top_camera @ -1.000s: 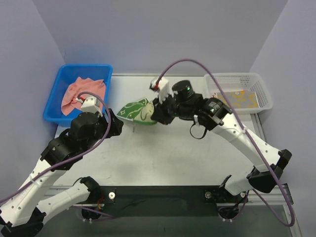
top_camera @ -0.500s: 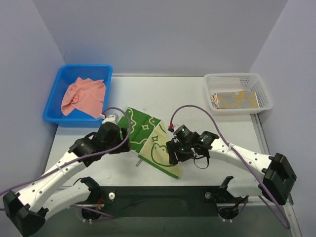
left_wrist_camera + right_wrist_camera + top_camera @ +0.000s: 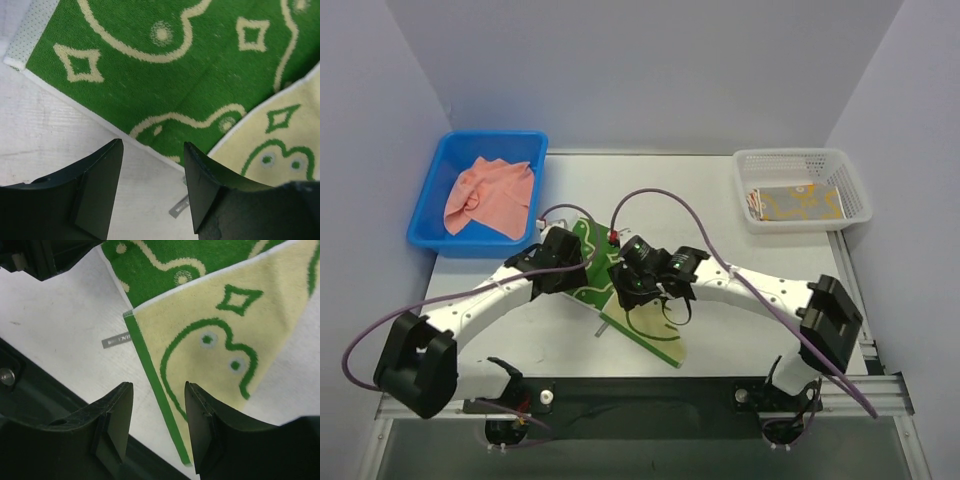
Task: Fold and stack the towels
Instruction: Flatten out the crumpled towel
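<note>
Where left pincer overhangs, green towel is cut off; right pincer likewise.

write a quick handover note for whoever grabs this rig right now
Left gripper: open, holding nothing, low over the edge of the green towel.
Right gripper: open, holding nothing, over that towel's pale turned-over flap.
Towels: green towel lies on the table, partly folded. The salmon-pink towel is crumpled in the blue bin. A yellow patterned towel lies folded in the white basket.
Done: one towel folded and in the basket.
Left: finish folding the green towel, stack it, then the pink one.
</note>
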Controlling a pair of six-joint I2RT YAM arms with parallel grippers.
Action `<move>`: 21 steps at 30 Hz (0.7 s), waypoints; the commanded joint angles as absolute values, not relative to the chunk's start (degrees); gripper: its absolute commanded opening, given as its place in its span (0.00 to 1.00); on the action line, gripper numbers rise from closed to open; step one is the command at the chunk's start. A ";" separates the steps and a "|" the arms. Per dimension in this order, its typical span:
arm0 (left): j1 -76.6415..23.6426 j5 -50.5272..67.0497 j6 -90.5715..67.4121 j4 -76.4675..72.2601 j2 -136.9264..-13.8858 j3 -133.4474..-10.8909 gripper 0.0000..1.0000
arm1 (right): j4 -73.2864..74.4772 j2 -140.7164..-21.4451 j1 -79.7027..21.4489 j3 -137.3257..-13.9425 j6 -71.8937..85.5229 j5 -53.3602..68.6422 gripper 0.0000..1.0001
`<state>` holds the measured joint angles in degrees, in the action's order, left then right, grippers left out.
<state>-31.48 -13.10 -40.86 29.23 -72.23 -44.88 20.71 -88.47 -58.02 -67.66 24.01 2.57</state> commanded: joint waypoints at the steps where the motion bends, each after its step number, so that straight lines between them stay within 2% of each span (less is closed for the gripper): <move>1: -28.84 -10.03 -38.41 22.77 -76.54 -46.93 0.62 | 16.20 -93.86 -58.36 -69.26 26.79 0.88 0.46; 8: -27.69 -7.56 -37.27 20.04 -84.01 -46.23 0.59 | 13.80 -103.09 -59.94 -71.72 24.08 1.67 0.53; 14: -27.42 -6.86 -38.32 18.64 -86.31 -44.04 0.59 | 15.11 -107.84 -59.59 -71.19 26.71 -3.86 0.50; 19: -26.46 -6.07 -39.11 17.75 -87.36 -42.54 0.59 | 18.63 -108.46 -58.54 -70.49 30.32 -6.32 0.38; 21: -26.02 -5.89 -39.20 17.58 -87.89 -42.28 0.59 | 19.51 -108.02 -57.48 -69.70 31.72 -6.76 0.26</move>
